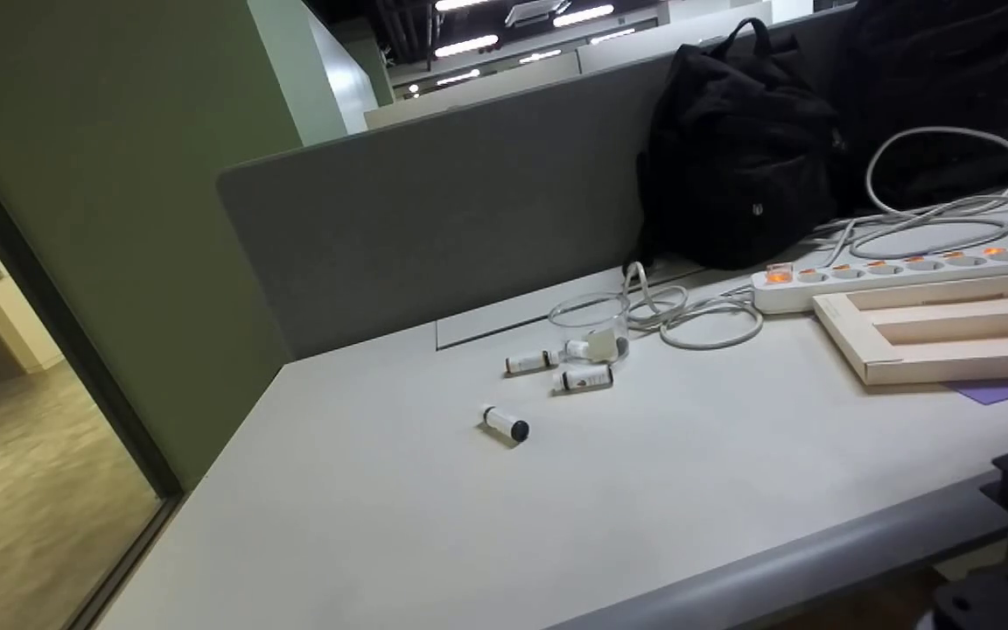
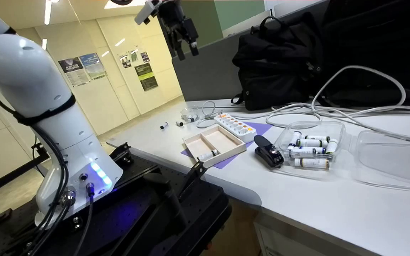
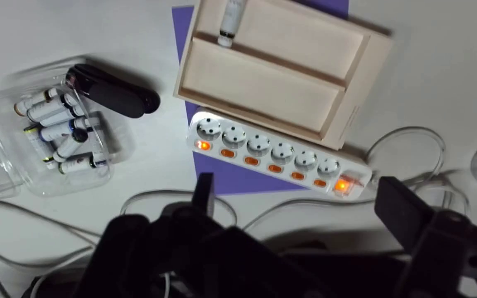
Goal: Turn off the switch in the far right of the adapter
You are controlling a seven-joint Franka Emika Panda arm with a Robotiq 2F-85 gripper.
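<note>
The white adapter lies flat on the table and shows in both exterior views [image 1: 946, 273] [image 2: 234, 125] and in the wrist view [image 3: 269, 151]. It has a row of round sockets, each with a small orange switch. The small end switch [image 3: 202, 145] glows in the wrist view; in an exterior view it glows at the adapter's right end [image 1: 994, 251]. A larger switch [image 3: 343, 185] under a clear cover glows at the opposite end. The other small switches look unlit. My gripper [image 3: 296, 192] is open and empty. In an exterior view the gripper [image 2: 187, 53] hangs high above the table, apart from the adapter.
A pale wooden tray [image 3: 259, 89] lies against the adapter, over a purple sheet [image 3: 238, 176]. A black stapler-like object [image 2: 268, 151] and a clear container [image 2: 340, 129] of small white cylinders stand nearby. White cords [image 2: 354, 113] and a black backpack [image 2: 276, 67] lie behind.
</note>
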